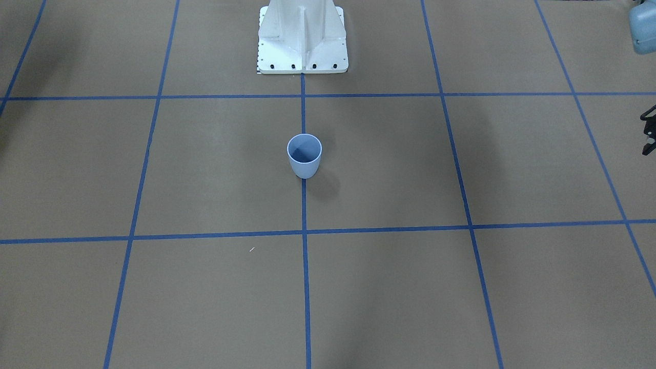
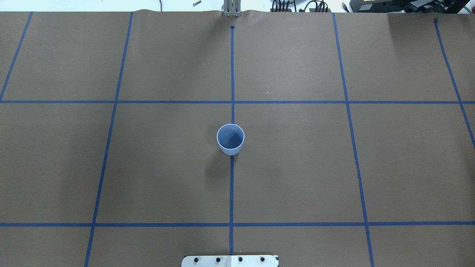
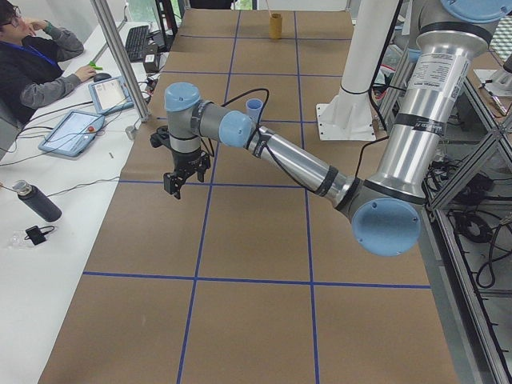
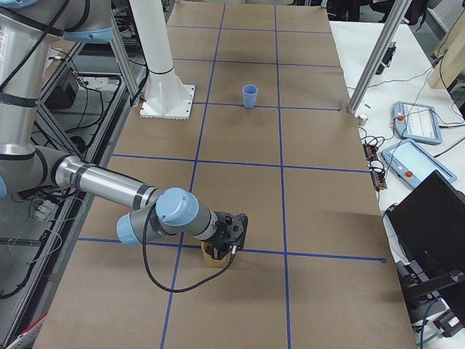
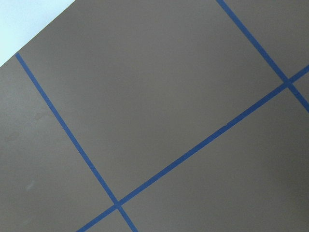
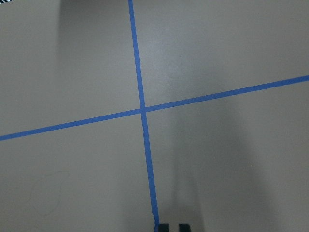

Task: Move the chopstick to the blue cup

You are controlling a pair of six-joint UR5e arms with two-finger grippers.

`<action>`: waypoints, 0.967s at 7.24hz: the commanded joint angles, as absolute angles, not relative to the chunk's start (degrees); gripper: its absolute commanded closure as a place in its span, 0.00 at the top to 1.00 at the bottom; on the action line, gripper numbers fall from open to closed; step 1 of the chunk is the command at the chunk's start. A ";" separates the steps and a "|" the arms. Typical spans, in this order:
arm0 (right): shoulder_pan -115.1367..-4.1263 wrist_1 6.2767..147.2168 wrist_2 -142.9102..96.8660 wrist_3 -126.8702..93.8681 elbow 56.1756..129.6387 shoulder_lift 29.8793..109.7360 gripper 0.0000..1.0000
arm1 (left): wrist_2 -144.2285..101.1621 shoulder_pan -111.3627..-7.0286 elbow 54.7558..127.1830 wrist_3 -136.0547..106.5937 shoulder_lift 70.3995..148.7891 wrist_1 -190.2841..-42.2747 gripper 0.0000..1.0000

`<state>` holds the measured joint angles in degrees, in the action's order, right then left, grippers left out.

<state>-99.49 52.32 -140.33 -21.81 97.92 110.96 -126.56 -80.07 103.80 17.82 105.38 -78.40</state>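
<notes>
Right arm partly hiding tan cup | blue cup upright on tape line

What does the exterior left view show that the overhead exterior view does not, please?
Only the exterior left view shows the left arm, its hand hanging above the table, a seated person at a side desk and a dark bottle. Only the overhead exterior view looks down into the blue cup, showing it empty. Both show the blue cup standing upright on a blue tape line of the brown table, and the white stand's base plate.
</notes>
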 commanded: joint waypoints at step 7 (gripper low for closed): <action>-102.04 52.82 -144.14 -20.48 102.83 111.45 0.00 | -126.56 -79.98 103.36 17.23 105.38 -78.14 0.98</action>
